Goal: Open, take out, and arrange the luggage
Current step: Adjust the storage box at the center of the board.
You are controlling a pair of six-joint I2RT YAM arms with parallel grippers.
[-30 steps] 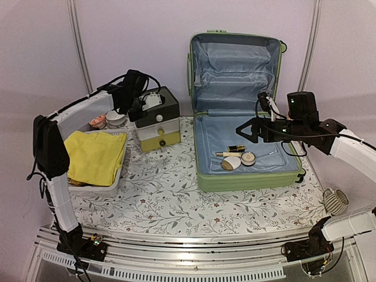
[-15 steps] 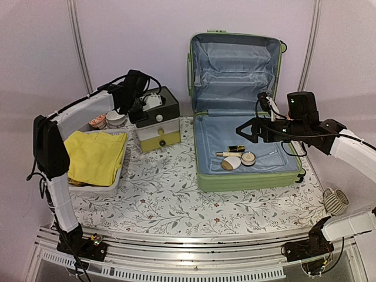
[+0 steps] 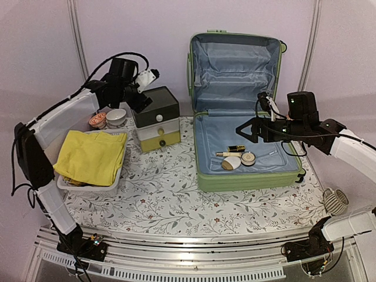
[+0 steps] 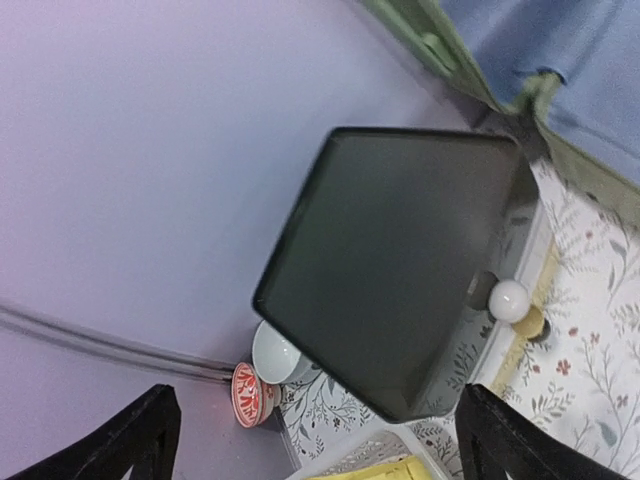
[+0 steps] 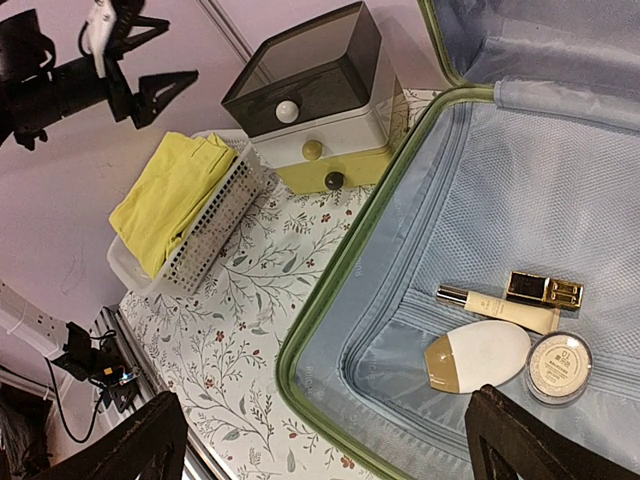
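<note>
Top external view: the luggage (image 3: 252,179) is lying open at the far right of the floral surface (image 3: 170,200), with its lid standing upright against the back wall and its pale blue lining showing. A round compact (image 3: 248,158), a white-and-gold oval case (image 3: 231,163), a slim tube (image 3: 226,154) and a small gold stick (image 3: 236,147) are lying in the lower half. The right tool (image 3: 244,132) is hovering over that half with its fingers spread and nothing in them. The left tool (image 3: 147,89) is hanging above the far left side of the dark-lidded drawer box (image 3: 155,114), wide open and holding nothing. A white basket (image 3: 88,187) is carrying a folded yellow cloth (image 3: 94,155) at the left, and two small bowls (image 3: 116,116) are sitting just behind it.

Left wrist view: the left tool (image 4: 315,420) is showing both fingertips far apart at the bottom corners, with the drawer box (image 4: 390,270) below and empty air between them. A corner of the luggage (image 4: 560,50) is showing at the upper right.

Right wrist view: the right tool (image 5: 322,420) is gaping wide and gripping nothing above the luggage (image 5: 480,200), where the compact (image 5: 557,365), oval case (image 5: 478,357), tube (image 5: 497,307) and gold stick (image 5: 545,289) are lying together. The basket (image 5: 215,225) is standing left of the drawer box (image 5: 310,90).
</note>
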